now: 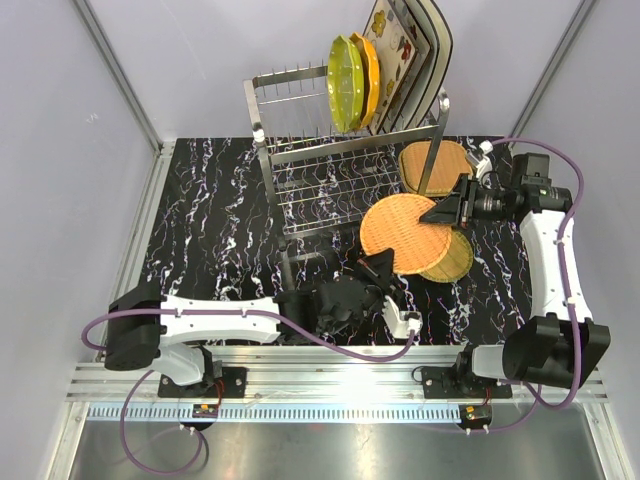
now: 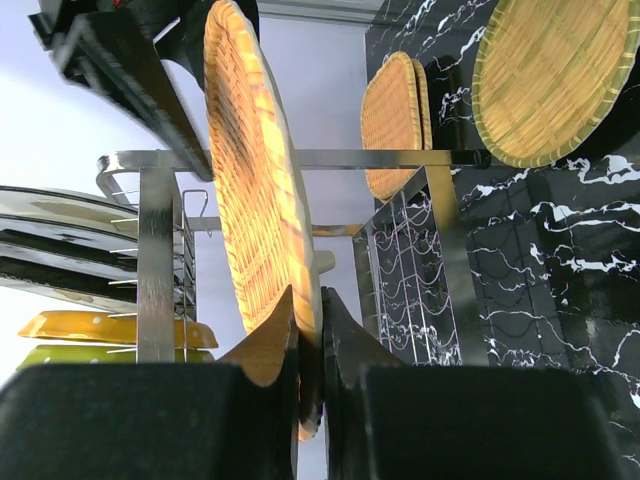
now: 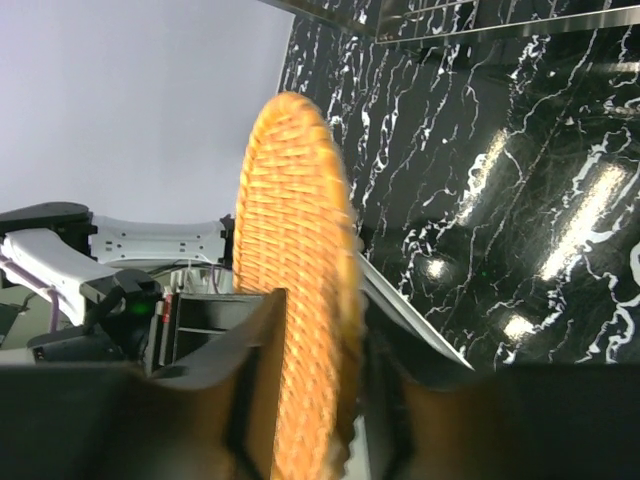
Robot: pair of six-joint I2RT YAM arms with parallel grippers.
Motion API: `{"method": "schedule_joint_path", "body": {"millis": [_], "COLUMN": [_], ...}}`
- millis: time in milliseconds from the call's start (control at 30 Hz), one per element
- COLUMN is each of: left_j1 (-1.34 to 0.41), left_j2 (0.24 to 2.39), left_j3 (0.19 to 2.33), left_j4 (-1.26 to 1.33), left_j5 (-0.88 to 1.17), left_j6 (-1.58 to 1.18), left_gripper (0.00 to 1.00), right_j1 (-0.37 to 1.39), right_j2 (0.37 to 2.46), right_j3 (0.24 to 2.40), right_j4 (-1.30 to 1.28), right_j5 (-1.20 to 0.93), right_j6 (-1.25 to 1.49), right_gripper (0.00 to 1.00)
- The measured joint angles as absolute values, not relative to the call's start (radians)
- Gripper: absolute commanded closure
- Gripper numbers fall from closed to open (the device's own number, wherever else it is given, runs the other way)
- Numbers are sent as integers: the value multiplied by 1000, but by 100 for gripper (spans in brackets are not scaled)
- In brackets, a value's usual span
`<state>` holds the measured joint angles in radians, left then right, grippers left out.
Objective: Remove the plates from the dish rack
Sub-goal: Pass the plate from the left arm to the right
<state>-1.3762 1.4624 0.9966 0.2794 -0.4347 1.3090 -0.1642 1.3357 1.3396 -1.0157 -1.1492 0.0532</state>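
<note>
A tan woven plate (image 1: 396, 232) is clamped at 7 o'clock by the left gripper (image 1: 384, 274). At 2 o'clock the right gripper (image 1: 440, 212) is closing on it.

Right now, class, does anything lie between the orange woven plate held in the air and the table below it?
Yes: a paler woven plate lies flat on the table, partly under the right-hand edge of the orange woven plate in the top view. It may be the intended stack.
</note>
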Motion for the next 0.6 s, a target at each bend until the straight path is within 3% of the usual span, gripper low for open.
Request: {"method": "schedule_joint_path", "body": {"millis": [333, 533, 600], "left_j1": [-1380, -1381, -1381], "left_j2": [1475, 1477, 1477], "left_j3": [992, 987, 986], "left_j4": [315, 342, 359], "left_j5": [-453, -467, -475], "left_j6": [1312, 1281, 1258], "left_gripper": [98, 61, 41], "right_j1": [-163, -162, -162], "right_j2": [1335, 1336, 1338], "right_j3": [1317, 1314, 1314], "right_j4": [-1001, -992, -992], "right_j5": [-1133, -1135, -1136], "right_j6": [108, 101, 86], "right_gripper": [99, 100, 100]}}
